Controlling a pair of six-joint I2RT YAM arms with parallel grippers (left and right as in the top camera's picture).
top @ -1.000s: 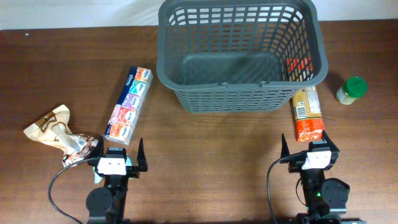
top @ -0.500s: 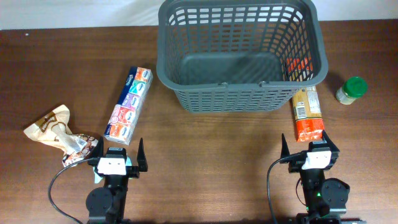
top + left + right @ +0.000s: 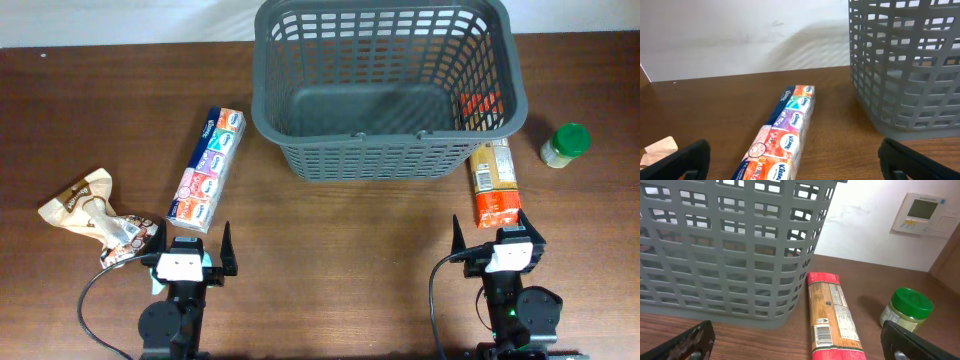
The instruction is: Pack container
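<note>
The dark grey slotted basket [image 3: 388,85] stands at the back centre, with nothing visible inside; it also shows in the left wrist view [image 3: 910,65] and the right wrist view [image 3: 725,245]. A long Kleenex tissue pack [image 3: 207,168] lies left of it, just ahead of my left gripper [image 3: 187,258], which is open and holds nothing [image 3: 790,162]. A long pasta packet [image 3: 494,175] lies at the basket's right side, ahead of my right gripper [image 3: 497,245], also open and holding nothing [image 3: 800,345]. The tissue pack [image 3: 785,135] and the pasta packet [image 3: 832,315] show in the wrist views.
A crumpled brown snack bag [image 3: 95,215] lies at the far left. A green-lidded jar [image 3: 565,145] stands at the far right, also in the right wrist view [image 3: 905,309]. A white wall runs behind the table.
</note>
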